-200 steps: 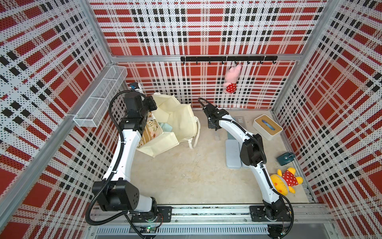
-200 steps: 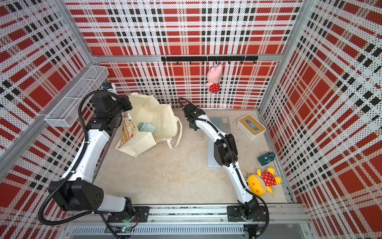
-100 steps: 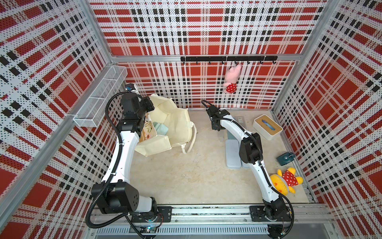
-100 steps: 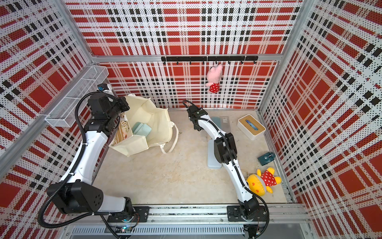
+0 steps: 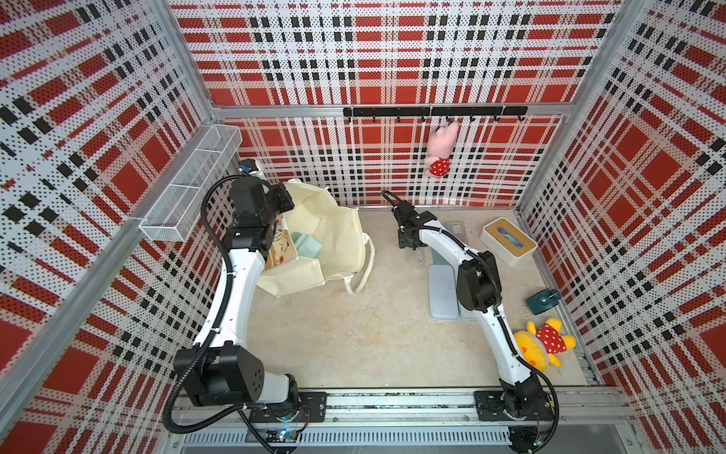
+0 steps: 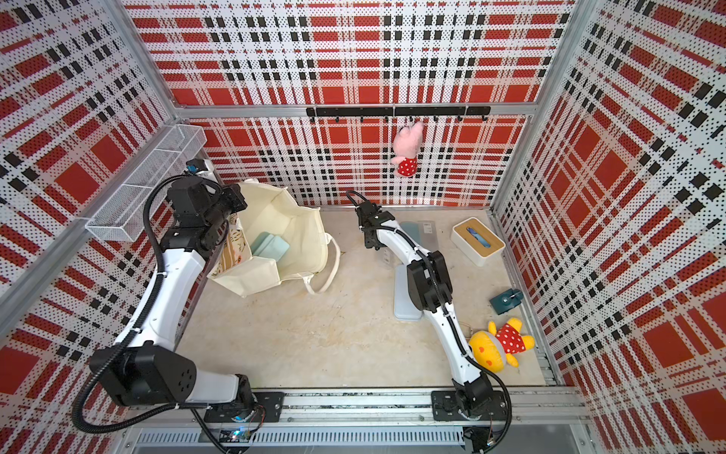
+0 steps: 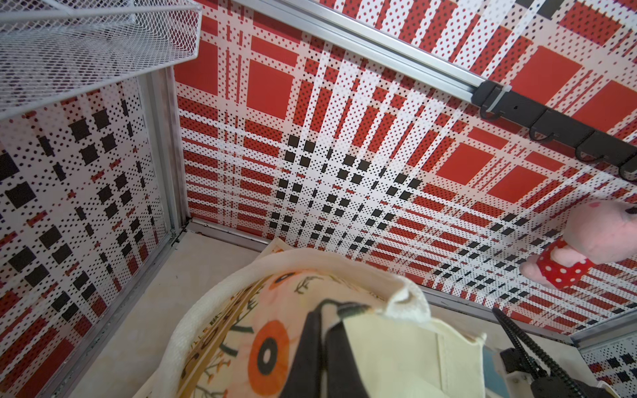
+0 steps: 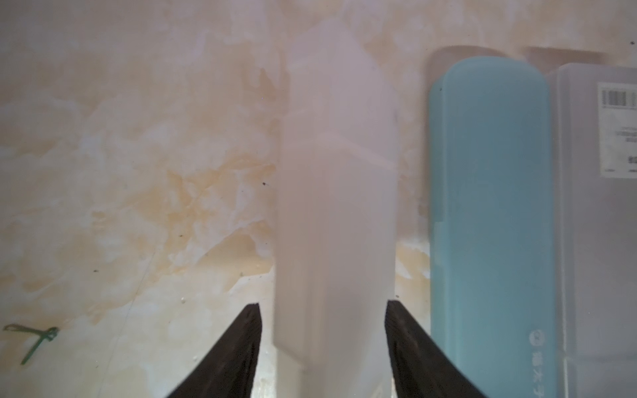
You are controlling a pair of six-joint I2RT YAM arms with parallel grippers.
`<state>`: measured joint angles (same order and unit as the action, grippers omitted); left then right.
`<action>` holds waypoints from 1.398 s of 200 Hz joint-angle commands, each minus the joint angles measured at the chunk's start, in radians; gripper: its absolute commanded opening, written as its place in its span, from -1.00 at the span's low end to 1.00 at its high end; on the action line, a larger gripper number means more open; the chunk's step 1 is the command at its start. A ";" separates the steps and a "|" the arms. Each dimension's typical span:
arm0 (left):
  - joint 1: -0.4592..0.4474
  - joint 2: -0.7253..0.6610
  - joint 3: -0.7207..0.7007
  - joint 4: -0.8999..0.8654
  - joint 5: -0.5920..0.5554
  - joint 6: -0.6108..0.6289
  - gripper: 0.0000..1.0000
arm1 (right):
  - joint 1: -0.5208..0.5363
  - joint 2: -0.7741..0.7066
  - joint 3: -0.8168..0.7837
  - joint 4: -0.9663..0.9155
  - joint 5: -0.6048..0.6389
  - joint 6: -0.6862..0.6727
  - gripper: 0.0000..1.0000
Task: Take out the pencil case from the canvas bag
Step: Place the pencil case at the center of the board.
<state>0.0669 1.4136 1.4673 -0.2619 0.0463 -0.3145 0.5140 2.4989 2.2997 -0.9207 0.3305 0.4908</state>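
Note:
The cream canvas bag point(image 5: 334, 236) stands open at the far left, in both top views, its printed face point(image 7: 262, 330) low in the left wrist view. My left gripper point(image 7: 325, 310) is shut on the bag's rim and holds the mouth up. Inside the bag lies a light teal pencil case point(image 5: 307, 247) point(image 6: 269, 247). My right gripper point(image 8: 322, 306) is open, low over the table right of the bag. Its fingers straddle a translucent white case point(image 8: 337, 206) with a gap on each side.
A teal case point(image 8: 489, 206) and a clear box with a barcode point(image 8: 599, 206) lie beside the white case, and a grey-blue case point(image 5: 444, 291) nearer the front. A white box with wooden lid point(image 5: 508, 241), yellow plush point(image 5: 542, 346) and dark teal item point(image 5: 542, 300) sit right. A wire basket point(image 5: 192, 184) hangs left.
My left gripper has drawn the bag leftward, toward the side wall. My right gripper has opened its jaws off the white case and shifted slightly away from the bag.

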 commanded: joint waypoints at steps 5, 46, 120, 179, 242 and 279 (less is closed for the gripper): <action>0.007 -0.060 0.007 0.128 0.014 -0.014 -1.00 | 0.000 -0.089 -0.031 0.080 -0.041 0.000 0.23; 0.007 -0.060 0.004 0.131 0.024 -0.015 -1.00 | 0.000 -0.059 -0.020 0.061 -0.048 0.000 0.40; 0.007 -0.059 -0.001 0.130 0.030 -0.015 -1.00 | 0.001 0.004 -0.005 0.045 -0.051 -0.006 0.38; 0.007 -0.056 0.003 0.131 0.035 -0.017 -1.00 | 0.000 0.044 0.007 0.019 -0.025 -0.012 0.35; 0.007 -0.055 0.005 0.134 0.033 -0.015 -1.00 | -0.004 0.060 0.016 -0.020 0.028 0.008 0.16; 0.006 -0.051 0.008 0.134 0.038 -0.015 -1.00 | -0.018 0.063 0.002 -0.022 0.037 0.001 0.12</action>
<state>0.0669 1.4109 1.4570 -0.2508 0.0711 -0.3180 0.5091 2.5275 2.2917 -0.9081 0.3374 0.4908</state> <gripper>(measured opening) 0.054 0.564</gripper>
